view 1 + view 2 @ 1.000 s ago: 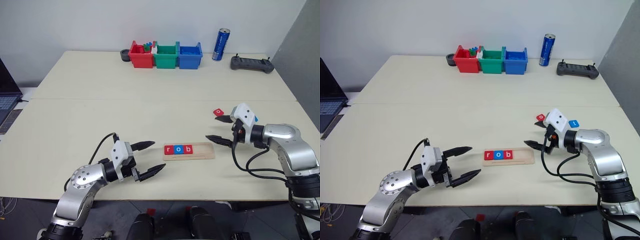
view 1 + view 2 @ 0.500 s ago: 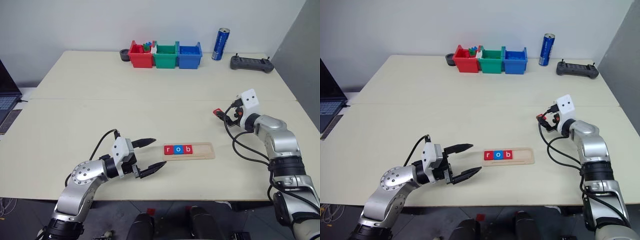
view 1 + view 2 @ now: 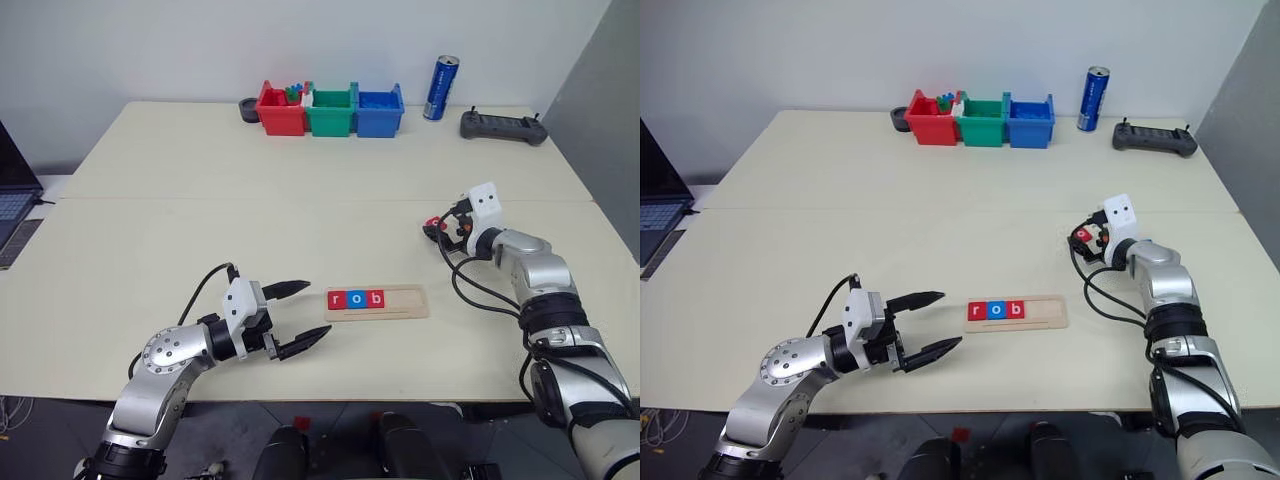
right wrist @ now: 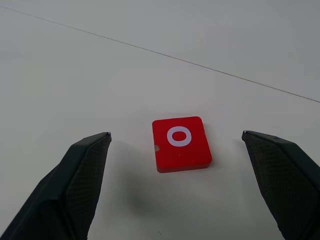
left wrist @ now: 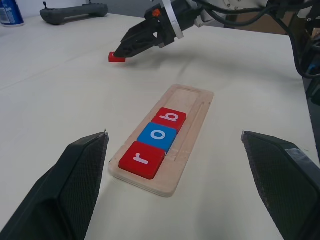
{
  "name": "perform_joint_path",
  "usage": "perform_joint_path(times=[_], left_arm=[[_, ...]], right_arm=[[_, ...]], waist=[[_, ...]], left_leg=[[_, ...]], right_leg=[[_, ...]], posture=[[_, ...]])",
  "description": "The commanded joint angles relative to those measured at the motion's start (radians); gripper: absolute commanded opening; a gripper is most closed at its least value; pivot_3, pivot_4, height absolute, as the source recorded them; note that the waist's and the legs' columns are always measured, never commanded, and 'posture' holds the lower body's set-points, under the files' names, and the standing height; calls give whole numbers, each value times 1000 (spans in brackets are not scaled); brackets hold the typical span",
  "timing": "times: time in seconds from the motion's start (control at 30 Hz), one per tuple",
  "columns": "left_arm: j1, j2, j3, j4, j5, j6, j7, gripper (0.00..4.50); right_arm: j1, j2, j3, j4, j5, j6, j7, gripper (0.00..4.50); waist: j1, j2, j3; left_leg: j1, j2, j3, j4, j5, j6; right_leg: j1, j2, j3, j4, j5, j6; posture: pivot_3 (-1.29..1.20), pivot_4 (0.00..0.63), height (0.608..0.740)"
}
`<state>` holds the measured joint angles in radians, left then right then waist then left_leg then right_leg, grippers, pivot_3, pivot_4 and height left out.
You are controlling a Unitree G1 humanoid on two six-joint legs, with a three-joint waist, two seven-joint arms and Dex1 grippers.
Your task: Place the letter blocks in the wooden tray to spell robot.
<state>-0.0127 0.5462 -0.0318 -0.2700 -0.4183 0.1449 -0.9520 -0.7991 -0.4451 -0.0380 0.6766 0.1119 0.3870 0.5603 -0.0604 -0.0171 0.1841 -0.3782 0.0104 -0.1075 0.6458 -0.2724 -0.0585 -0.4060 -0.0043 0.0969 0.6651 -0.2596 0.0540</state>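
One wooden tray (image 3: 377,301) lengthwise left-right.

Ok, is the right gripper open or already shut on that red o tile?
Open. The right gripper has a finger on either side of the red o tile, which lies flat on the table, untouched.

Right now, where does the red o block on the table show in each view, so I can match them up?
Left eye view: red o block by the right gripper, right of the wooden tray.
Right eye view: same spot.
Left wrist view: far beyond the tray, under the right gripper.
Right wrist view: centre, between open fingers.
Shared landmark: the right gripper.
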Motion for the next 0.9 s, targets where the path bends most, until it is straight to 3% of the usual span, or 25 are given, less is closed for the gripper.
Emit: perform_joint_path(times=[0.03, 0.5, 0.6, 0.83, 0.9], left_arm=[[-1, 9, 16, -39, -9, -7, 2, 4500], [4, 16, 20, -40, -10, -11, -1, 4500], [6, 17, 20, -40, -9, -13, 0, 4500], [8, 17, 20, -41, -10, -13, 1, 4500], [9, 16, 20, -41, -10, -14, 1, 4500]], right_arm=[[-49, 2, -9, 51, -8, -34, -7, 4463], [-93, 30, -9, 198, -23, -101, -21, 4463], [-96, 30, -10, 212, -25, -112, -25, 3870], [-101, 28, -9, 230, -29, -128, -35, 1437], [-103, 27, -9, 232, -29, -131, -37, 1447]], waist=[[0, 0, 0], [-5, 0, 0], [-6, 0, 0], [-10, 0, 0], [-11, 0, 0]], left_leg=[[0, 0, 0, 0, 0, 0], [0, 0, 0, 0, 0, 0], [0, 0, 0, 0, 0, 0], [0, 0, 0, 0, 0, 0], [0, 0, 0, 0, 0, 0]], right_leg=[[0, 0, 0, 0, 0, 0], [0, 0, 0, 0, 0, 0], [0, 0, 0, 0, 0, 0], [0, 0, 0, 0, 0, 0], [0, 0, 0, 0, 0, 0]], posture=[[0, 150, 740], [0, 150, 740], [0, 150, 740], [0, 150, 740], [0, 150, 740]])
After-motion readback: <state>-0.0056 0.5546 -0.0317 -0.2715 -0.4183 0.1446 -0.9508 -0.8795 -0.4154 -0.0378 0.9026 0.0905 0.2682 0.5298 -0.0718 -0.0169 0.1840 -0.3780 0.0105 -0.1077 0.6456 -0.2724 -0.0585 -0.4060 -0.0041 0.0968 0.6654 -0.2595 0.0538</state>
